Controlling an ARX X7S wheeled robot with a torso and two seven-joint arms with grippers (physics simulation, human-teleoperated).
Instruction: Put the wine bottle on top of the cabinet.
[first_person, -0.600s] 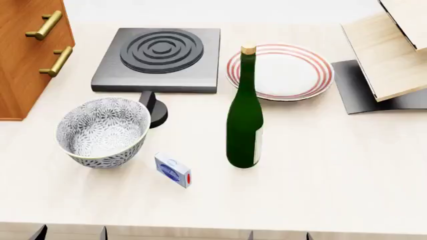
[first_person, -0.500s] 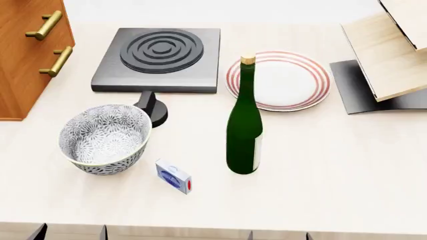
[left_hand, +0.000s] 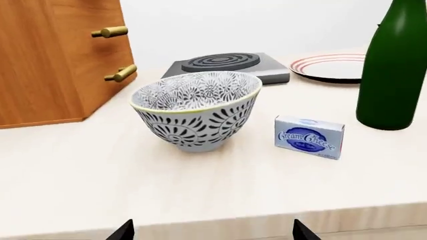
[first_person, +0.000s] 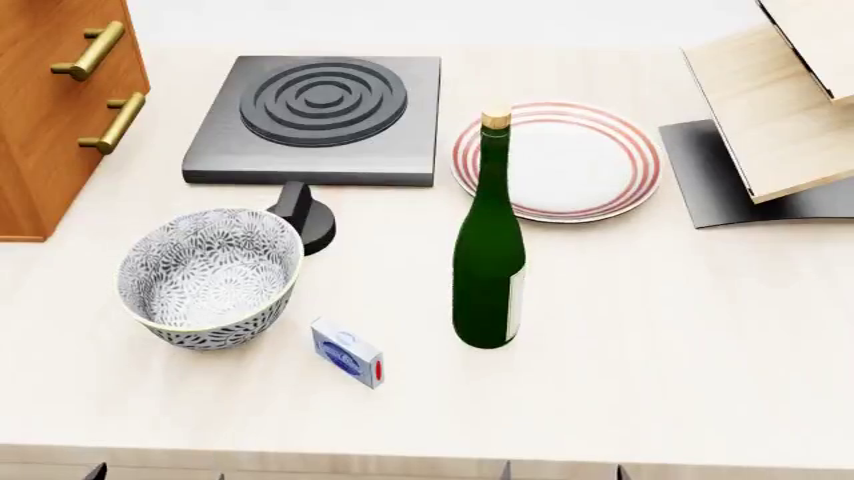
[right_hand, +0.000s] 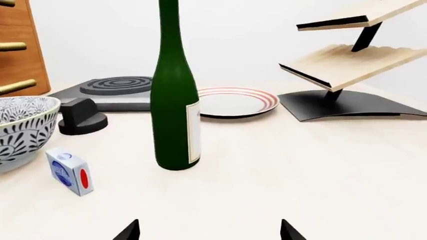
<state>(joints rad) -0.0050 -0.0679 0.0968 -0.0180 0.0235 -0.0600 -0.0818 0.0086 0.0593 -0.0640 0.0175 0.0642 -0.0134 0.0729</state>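
The wine bottle (first_person: 489, 260), dark green with a tan cork and a pale label, stands upright near the middle of the pale table. It also shows in the left wrist view (left_hand: 393, 75) and the right wrist view (right_hand: 175, 110). The reddish-brown cabinet (first_person: 47, 120) with brass bar handles stands at the far left (left_hand: 53, 60). My left gripper (left_hand: 213, 231) is open at the table's front edge, facing the bowl. My right gripper (right_hand: 210, 231) is open and low over the table, a little in front of the bottle. Neither holds anything.
A patterned bowl (first_person: 207, 278) and a cream cheese box (first_person: 347, 352) lie left of the bottle. Behind them are a black knob (first_person: 304, 212) and a dark hotplate (first_person: 318, 118). A red-rimmed plate (first_person: 574, 160) lies behind the bottle, and a pale wooden rack (first_person: 781, 110) stands at the far right.
In the head view the bottle, bowl and box shifted slightly toward the front edge, then held still. The dark fingertips at the bottom edge show less than before.
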